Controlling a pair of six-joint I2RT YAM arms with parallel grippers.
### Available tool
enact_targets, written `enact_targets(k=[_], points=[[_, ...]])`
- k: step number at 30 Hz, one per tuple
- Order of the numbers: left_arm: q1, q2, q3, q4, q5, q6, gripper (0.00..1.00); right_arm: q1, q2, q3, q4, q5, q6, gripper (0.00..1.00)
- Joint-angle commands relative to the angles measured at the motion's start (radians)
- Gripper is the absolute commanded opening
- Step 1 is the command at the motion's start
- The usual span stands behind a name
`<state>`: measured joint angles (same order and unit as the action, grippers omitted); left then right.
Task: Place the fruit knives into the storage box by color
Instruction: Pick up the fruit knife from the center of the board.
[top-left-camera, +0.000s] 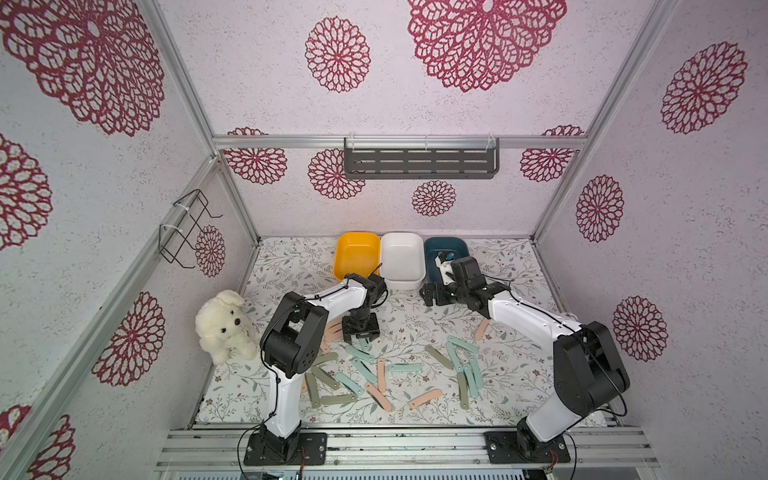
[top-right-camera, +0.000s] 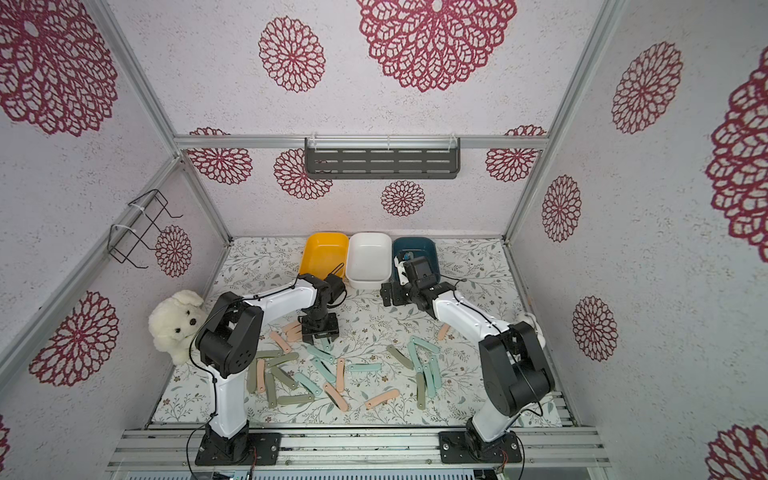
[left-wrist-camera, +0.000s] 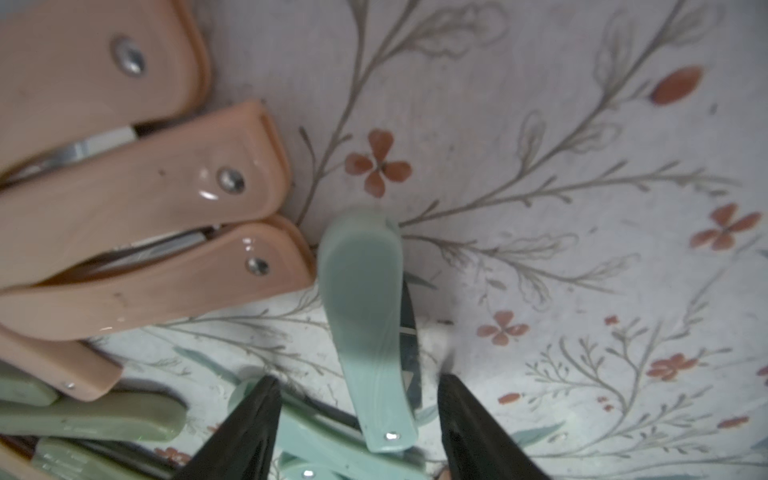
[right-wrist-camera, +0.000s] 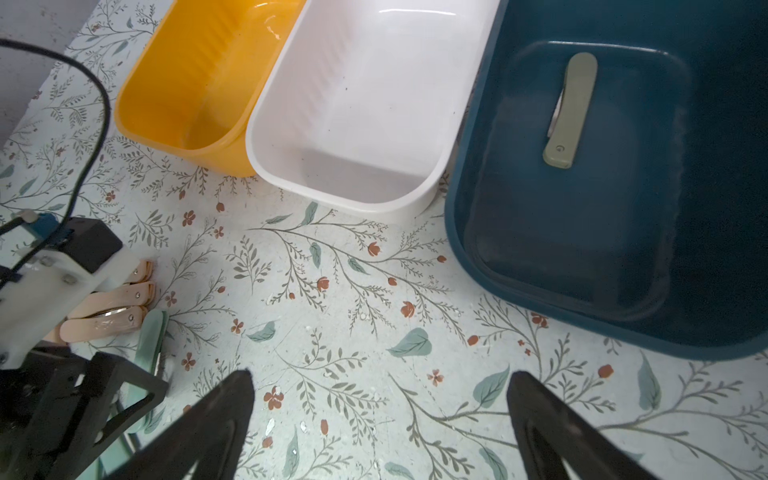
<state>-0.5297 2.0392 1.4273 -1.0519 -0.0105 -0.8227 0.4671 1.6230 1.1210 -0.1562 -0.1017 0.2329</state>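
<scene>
Navy box (right-wrist-camera: 561, 232) holds olive knife (right-wrist-camera: 571, 108), yellow box (right-wrist-camera: 187, 83), white box (right-wrist-camera: 353, 104), both end effectors (left-wrist-camera: 358, 377) (right-wrist-camera: 380, 374) released

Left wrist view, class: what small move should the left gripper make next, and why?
Probably close the left gripper on the mint-teal fruit knife: its open jaws straddle the knife's riveted end, with gaps on both sides, so nothing is gripped yet.

White plush dog (top-left-camera: 226, 326) sitting at left edge of floral-print cloth (top-left-camera: 519, 286), close to side wall, showing in both top views. Dark slotted shelf (top-left-camera: 420, 163) hanging on back-wall rail w/ white ties. Black wire rack (top-left-camera: 183, 228) hanging off left frame bar, also tied. Red lace medallions (top-left-camera: 337, 54) repeating across pale walls.
</scene>
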Motion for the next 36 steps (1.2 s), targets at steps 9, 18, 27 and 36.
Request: enact_targets(k=[9,18,27,36], points=[[0.038,0.047,0.033,0.064,-0.059,0.011,0.51,-0.005,0.016,0.007,0.032,-0.05,0.036,0.99],[0.039,0.056,0.027,0.092,-0.056,0.019,0.37,-0.005,0.017,0.005,0.033,-0.066,0.047,0.99],[0.036,0.023,-0.016,0.122,-0.036,0.016,0.26,-0.005,0.009,-0.004,0.04,-0.066,0.059,1.0],[0.029,-0.015,-0.037,0.153,-0.027,0.02,0.2,-0.003,-0.007,-0.025,0.041,-0.053,0.07,0.99]])
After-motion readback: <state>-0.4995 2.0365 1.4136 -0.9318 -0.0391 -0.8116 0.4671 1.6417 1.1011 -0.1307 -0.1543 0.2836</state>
